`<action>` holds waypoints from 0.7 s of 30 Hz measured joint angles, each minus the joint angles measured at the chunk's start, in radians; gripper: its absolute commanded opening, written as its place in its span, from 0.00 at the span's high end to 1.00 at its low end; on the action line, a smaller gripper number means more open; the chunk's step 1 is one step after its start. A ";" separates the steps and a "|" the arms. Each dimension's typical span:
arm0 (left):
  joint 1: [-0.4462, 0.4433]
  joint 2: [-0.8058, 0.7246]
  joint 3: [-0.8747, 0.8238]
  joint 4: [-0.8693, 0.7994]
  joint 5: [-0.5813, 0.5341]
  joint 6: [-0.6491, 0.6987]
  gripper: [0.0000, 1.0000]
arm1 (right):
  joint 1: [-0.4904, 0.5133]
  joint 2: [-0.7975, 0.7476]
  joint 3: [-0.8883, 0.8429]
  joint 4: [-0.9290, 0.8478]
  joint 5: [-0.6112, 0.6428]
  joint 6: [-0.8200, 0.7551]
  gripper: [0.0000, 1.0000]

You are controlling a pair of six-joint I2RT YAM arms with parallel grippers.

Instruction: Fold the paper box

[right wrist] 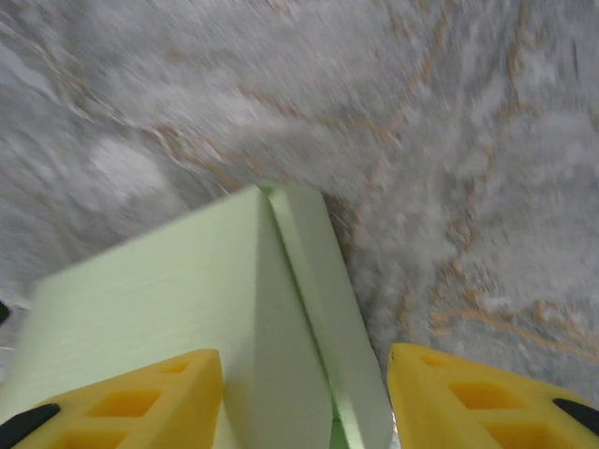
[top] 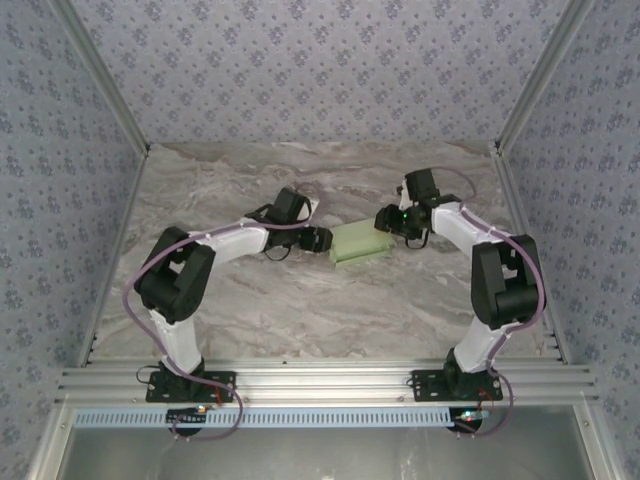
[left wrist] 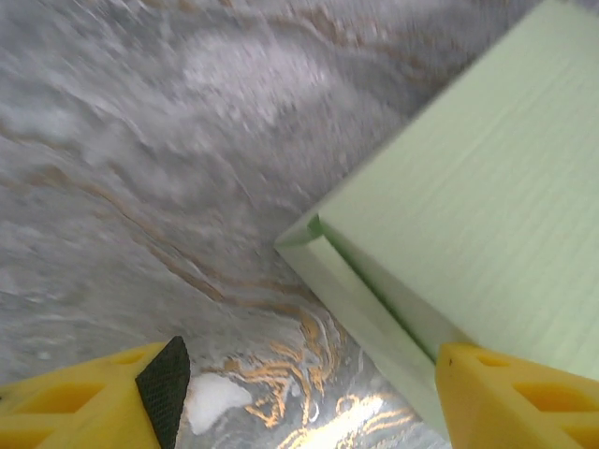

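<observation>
The paper box [top: 358,243] is a pale green, partly folded piece lying on the marble table between both arms. My left gripper [top: 318,240] sits at its left end. In the left wrist view that gripper [left wrist: 309,407] is open; the box [left wrist: 468,187] lies to the right, its lower flap edge running down beside the right yellow finger [left wrist: 519,398]. My right gripper [top: 392,220] is at the box's right end. In the right wrist view it [right wrist: 304,412] is open, straddling a raised flap of the box [right wrist: 159,290], which reaches right up to its right finger [right wrist: 487,398].
The marble tabletop [top: 300,300] is enclosed by patterned walls [top: 60,200] on the left, back and right. An aluminium rail [top: 320,380] carrying both arm bases runs along the near edge. Bare table lies in front of and behind the box.
</observation>
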 measured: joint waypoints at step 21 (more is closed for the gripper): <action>0.030 -0.142 -0.056 0.042 0.022 -0.001 0.26 | 0.019 -0.084 0.024 -0.148 0.217 -0.131 0.48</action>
